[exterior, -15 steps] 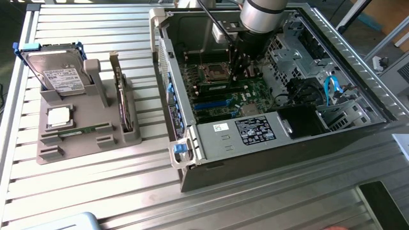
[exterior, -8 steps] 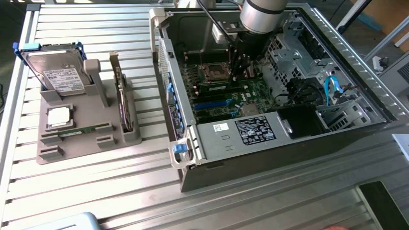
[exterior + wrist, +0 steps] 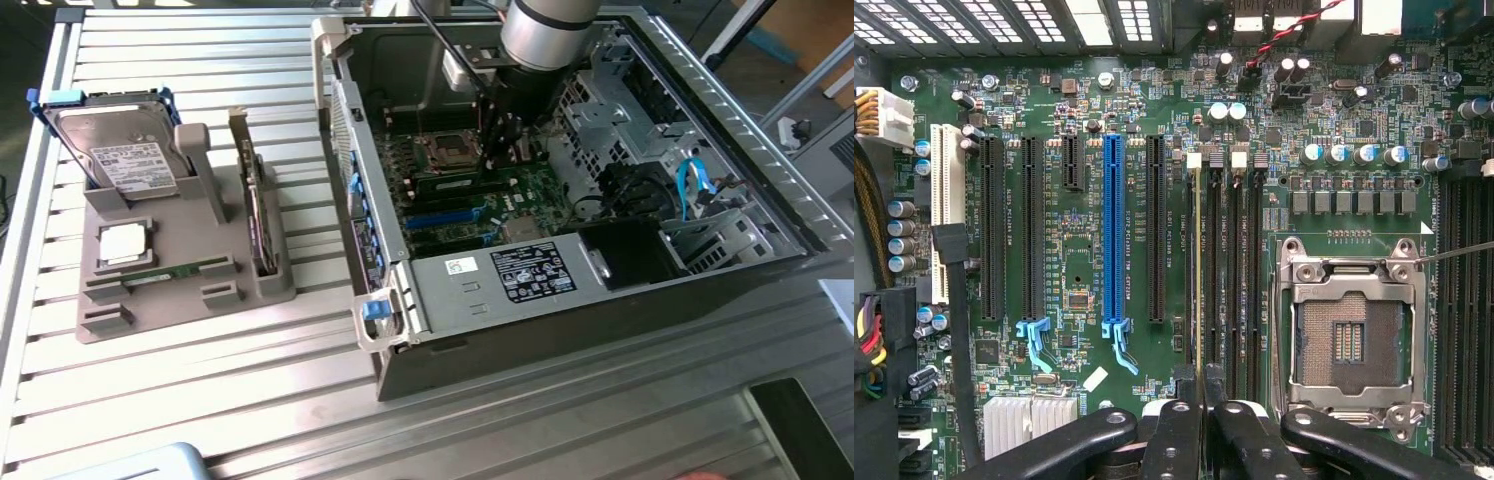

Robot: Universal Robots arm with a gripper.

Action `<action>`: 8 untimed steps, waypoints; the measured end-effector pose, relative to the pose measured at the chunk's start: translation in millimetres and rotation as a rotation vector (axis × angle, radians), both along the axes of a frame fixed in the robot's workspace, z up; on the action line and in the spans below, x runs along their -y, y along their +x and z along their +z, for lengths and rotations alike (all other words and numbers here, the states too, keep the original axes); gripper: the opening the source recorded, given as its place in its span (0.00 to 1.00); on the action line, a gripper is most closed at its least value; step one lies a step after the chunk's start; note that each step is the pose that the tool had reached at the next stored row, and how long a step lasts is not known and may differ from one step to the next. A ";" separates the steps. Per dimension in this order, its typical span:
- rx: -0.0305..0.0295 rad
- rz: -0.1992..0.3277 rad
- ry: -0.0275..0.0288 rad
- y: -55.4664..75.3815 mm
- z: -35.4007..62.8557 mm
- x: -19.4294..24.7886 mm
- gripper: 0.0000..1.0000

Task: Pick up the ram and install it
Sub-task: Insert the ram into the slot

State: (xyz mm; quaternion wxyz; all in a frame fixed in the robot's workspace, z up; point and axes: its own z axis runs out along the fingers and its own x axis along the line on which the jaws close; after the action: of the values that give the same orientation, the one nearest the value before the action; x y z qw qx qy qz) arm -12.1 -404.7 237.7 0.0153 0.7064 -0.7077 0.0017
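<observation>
In the wrist view my gripper [image 3: 1200, 385] is shut on the ram [image 3: 1199, 260]. I see the ram edge-on as a thin yellowish-green line. It runs along the memory slot closest to the black and blue expansion slots, with a white latch [image 3: 1194, 158] at its far end. I cannot tell whether it is seated or just above the slot. In the exterior view the arm reaches down into the open computer case [image 3: 400, 290], and the gripper [image 3: 507, 150] is low over the motherboard [image 3: 534, 190], beside the CPU socket [image 3: 447, 150].
Three more memory slots [image 3: 1239, 270] lie between the ram and the empty CPU socket [image 3: 1351, 340]. On the exterior view's left a grey fixture [image 3: 160, 300] holds a hard drive [image 3: 120, 155], an upright card [image 3: 254, 215] and a narrow green strip [image 3: 180, 271]. Case walls and a drive cage [image 3: 707, 240] ring the motherboard.
</observation>
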 end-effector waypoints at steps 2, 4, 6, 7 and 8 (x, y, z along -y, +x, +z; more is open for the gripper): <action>0.0000 -0.002 -0.0001 0.0 0.0 0.0 0.12; 0.0001 -0.003 0.0000 0.0 0.0 0.0 0.12; 0.0000 -0.005 0.0000 0.0 0.0 0.0 0.12; 0.0000 -0.006 0.0000 0.0 0.0 0.0 0.12; 0.0000 -0.006 0.0000 0.0 0.0 0.0 0.12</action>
State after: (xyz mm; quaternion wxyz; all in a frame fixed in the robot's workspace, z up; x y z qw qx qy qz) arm -12.0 -404.6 237.7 0.0153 0.7041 -0.7099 0.0017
